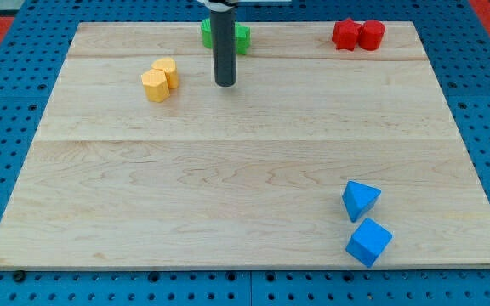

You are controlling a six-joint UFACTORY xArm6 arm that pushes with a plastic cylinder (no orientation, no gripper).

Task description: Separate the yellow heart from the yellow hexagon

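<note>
Two yellow blocks touch each other at the upper left of the wooden board (245, 161). The front one looks like the yellow hexagon (154, 86). The one behind it, to its upper right, is the yellow heart (168, 71). My tip (225, 84) is the lower end of the dark rod. It rests on the board to the right of the yellow pair, a clear gap away, touching neither block.
Two green blocks (242, 36) sit at the top edge, partly hidden behind the rod. Two red blocks (357, 34) touch at the top right. A blue triangle (361, 200) and a blue cube (368, 242) lie at the lower right. Blue pegboard (7, 102) surrounds the board.
</note>
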